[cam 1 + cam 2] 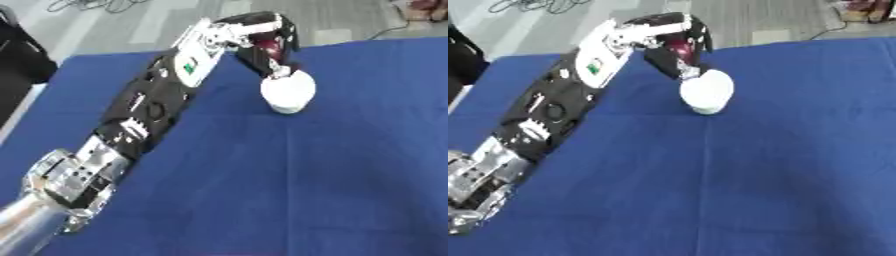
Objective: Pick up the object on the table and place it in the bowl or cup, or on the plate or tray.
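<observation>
The left robot hand (267, 47), fingers curled around a dark red object (269, 48), hangs just above the white cup (288, 91) on the blue worktop (306, 175), apparently to drop it inside.

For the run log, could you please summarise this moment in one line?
left hand: fingers curled round dark red object | above white cup | blue table | right hand: unseen

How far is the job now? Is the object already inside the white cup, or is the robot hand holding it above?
Pickup looks done: the left robot hand is curled round a dark red object, lifted off the blue table. In hand: that robot hand sits just over the rim of the white cup. Left to do: release the object into the cup and withdraw. The right robot hand shows in no view.
</observation>
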Robot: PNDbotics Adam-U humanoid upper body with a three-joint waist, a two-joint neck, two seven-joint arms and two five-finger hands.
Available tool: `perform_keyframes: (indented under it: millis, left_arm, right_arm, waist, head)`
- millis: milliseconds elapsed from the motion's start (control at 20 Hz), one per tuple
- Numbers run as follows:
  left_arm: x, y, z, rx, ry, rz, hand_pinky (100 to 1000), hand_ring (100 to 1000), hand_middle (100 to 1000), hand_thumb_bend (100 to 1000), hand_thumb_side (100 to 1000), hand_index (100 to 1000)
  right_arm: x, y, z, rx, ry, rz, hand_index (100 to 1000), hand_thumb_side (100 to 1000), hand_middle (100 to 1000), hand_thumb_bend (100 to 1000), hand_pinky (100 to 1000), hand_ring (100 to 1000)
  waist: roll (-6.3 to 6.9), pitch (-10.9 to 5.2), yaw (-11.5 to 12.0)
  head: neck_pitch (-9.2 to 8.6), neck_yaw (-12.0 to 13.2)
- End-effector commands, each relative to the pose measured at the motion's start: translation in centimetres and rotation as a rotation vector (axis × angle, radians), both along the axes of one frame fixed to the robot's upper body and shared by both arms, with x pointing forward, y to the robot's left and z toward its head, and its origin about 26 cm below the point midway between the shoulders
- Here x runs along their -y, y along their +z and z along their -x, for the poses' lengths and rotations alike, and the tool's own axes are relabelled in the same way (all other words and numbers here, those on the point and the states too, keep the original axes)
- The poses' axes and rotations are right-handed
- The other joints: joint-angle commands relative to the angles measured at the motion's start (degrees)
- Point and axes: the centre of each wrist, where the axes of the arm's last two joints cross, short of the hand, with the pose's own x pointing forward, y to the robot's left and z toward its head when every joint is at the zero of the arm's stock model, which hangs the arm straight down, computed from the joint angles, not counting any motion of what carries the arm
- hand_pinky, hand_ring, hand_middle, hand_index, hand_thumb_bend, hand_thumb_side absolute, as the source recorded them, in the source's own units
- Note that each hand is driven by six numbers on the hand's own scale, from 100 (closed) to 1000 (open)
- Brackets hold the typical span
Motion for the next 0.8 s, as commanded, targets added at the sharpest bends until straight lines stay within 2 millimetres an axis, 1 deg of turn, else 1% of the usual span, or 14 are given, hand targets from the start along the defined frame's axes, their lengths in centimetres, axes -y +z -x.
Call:
perform_keyframes:
  millis: [50, 800]
  left_arm:
    - [0.0, 1.5, 0.0, 0.038, -0.005, 0.007, 100, 230, 419, 100, 417, 415]
    - [0.3, 0.0, -0.2, 0.005, -0.006, 0.015, 100, 225, 416, 100, 449, 414]
  right_arm:
    - [-0.2, 1.1, 0.2, 0.037, 0.013, 0.005, 800, 1000, 738, 100, 467, 704]
    - [-0.4, 1.3, 0.2, 0.041, 0.019, 0.002, 800, 1000, 738, 100, 467, 704]
  waist:
    - [-0.24, -0.60, -0.2]
    - [0.06, -0.19, -1.0]
  head:
    - [-0.96, 0.9]
    - [-1.11, 1.0]
